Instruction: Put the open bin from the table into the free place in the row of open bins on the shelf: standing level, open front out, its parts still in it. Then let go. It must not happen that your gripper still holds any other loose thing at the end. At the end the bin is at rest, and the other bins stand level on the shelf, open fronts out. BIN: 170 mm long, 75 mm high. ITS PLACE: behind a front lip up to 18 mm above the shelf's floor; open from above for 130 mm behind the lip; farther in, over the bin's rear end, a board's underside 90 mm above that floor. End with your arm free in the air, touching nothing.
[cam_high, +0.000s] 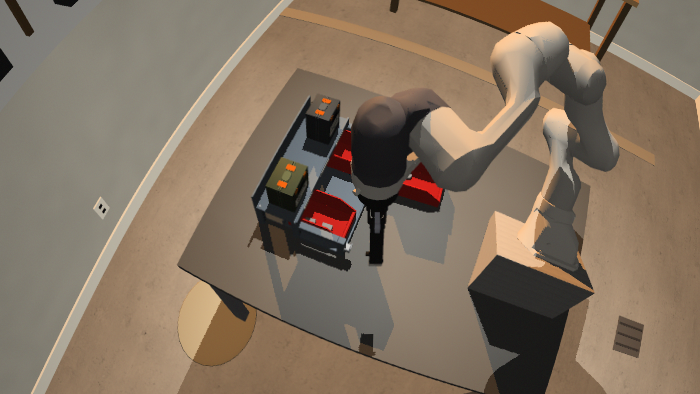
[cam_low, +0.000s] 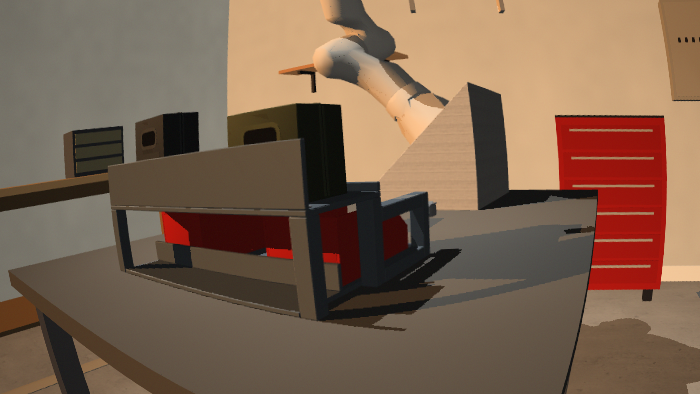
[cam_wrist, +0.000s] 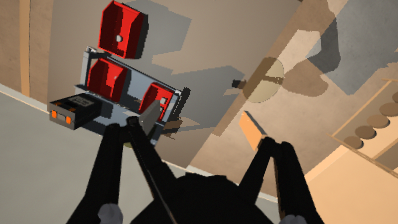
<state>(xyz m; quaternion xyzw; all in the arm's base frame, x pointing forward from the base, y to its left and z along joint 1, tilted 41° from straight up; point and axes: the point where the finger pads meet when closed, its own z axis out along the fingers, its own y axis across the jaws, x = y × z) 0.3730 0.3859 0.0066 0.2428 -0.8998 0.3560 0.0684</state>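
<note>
Hanging high above the brown rectangular table (cam_high: 310, 300), the black 2-fingered pincer (cam_wrist: 200, 165) has its fingers spread wide apart with nothing between them. In the wrist view it looks down on the dark grey metal shelf unit (cam_wrist: 175, 100) from well above. The loose red open-fronted plastic bin (cam_wrist: 121, 30) rests on the table just in front of the shelf, apart from the pincer; at least 1 small pale part shows inside it. From above, this bin (cam_high: 422, 187) is partly hidden under the arm's dark wrist. On the shelf stand 2 more red bins (cam_wrist: 106, 80), 1 of them near the shelf's end (cam_high: 327, 215) with grey parts inside, and a gap shows between them. 2 dark boxes with orange clips (cam_high: 286, 182) sit on the shelf's upper board. The pale beige arm (cam_high: 500, 125) rises from a tan block pedestal (cam_high: 487, 250) at the table's edge.
</note>
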